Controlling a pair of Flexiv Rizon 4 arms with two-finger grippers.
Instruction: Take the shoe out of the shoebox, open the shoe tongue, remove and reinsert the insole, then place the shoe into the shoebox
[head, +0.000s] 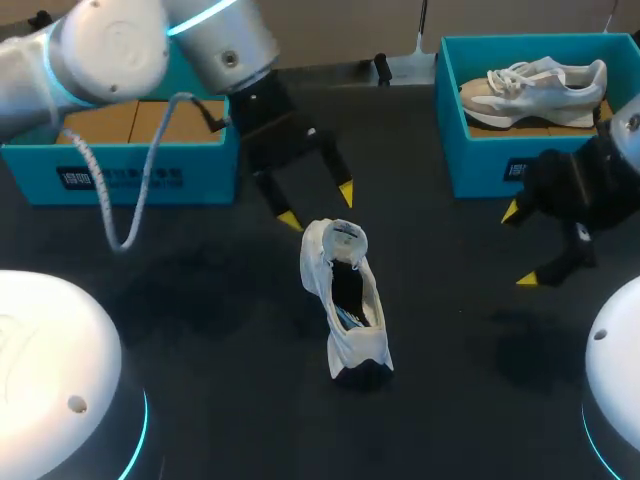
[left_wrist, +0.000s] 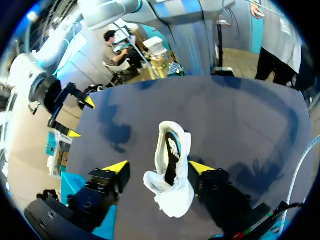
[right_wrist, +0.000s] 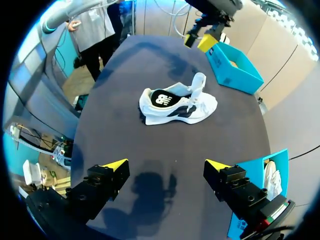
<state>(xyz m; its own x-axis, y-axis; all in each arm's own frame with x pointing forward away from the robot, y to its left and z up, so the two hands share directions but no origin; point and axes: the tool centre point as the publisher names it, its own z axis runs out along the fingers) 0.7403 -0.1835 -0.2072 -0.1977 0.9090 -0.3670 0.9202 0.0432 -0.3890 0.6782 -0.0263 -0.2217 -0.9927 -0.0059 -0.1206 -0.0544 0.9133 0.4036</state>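
Note:
A white shoe (head: 345, 300) with a dark insole lies on the black table (head: 200, 330), its tongue raised at the far end. My left gripper (head: 318, 205) hangs just above that end, open. In the left wrist view the shoe (left_wrist: 170, 170) sits between the spread fingertips (left_wrist: 117, 167); one tip is close beside it and the other stands clear. My right gripper (head: 520, 245) stands open to the shoe's right, nothing in it. From the right wrist, the shoe (right_wrist: 175, 105) lies well ahead of that gripper (right_wrist: 165, 165). The blue shoebox (head: 470, 150) at the back right holds a second pale shoe (head: 530, 85).
Another blue box (head: 120, 170) lined with brown cardboard stands at the back left, behind my left arm. A grey cable (head: 130, 200) loops down from that arm over the table. Bare tabletop surrounds the shoe on all sides.

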